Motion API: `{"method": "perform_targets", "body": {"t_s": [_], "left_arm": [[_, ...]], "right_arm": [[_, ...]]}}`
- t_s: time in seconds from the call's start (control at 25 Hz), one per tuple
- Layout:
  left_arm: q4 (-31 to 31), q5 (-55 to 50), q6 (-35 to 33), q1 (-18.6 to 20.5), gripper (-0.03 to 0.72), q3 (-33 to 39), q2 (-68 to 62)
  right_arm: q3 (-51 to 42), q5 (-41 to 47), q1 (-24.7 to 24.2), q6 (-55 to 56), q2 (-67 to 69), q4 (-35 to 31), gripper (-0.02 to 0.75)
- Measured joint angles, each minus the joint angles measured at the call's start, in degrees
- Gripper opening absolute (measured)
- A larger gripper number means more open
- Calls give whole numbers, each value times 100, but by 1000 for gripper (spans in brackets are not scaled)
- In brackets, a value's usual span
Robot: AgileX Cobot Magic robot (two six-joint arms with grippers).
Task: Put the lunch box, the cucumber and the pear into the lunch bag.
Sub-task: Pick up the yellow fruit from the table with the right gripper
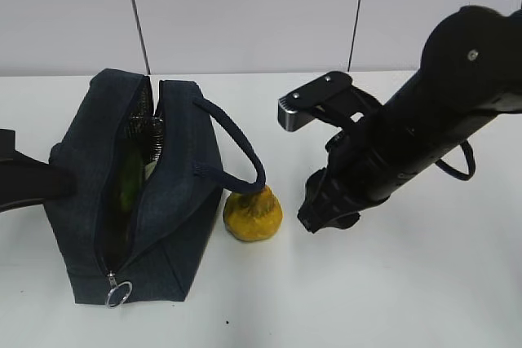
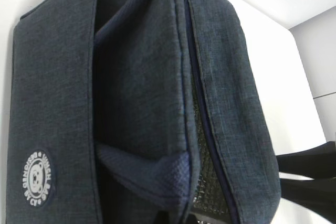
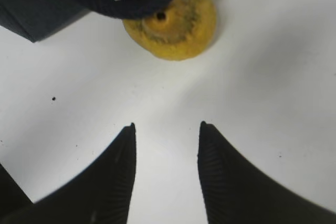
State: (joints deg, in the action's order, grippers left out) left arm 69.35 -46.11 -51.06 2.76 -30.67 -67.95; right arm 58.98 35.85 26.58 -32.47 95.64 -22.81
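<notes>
Nearest to me, the lunch bag (image 1: 134,193) is lying on the white tabletop (image 1: 391,291) with its zipper open and its metal ring pull (image 1: 119,292) pointing my way. Something green, likely the cucumber (image 1: 128,185), is showing through the opening, so that part is looking done; I cannot tell whether the lunch box is inside. Just beside the bag, the pear (image 1: 253,214) is sitting on the tabletop with one loop handle (image 1: 236,152) draping over it, so it is what is left. The right claw (image 3: 166,145) is hovering near the pear, spread apart and empty. The left claw is showing, clenched, by the bag's far side.
</notes>
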Motion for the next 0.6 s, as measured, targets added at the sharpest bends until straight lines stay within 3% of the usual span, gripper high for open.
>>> {"method": "perform_targets", "body": {"t_s": [0.12,0.4,0.6], "left_arm": [[0,0,0,0,-12,0,0],[0,0,0,0,-12,0,0],[0,0,0,0,-12,0,0]], "right_arm": [[-9,22,0,-76,240,-144,334],[-13,-340,0,-787,301,-781,465],[-13,-866,0,-1339,301,-1393,482]]}}
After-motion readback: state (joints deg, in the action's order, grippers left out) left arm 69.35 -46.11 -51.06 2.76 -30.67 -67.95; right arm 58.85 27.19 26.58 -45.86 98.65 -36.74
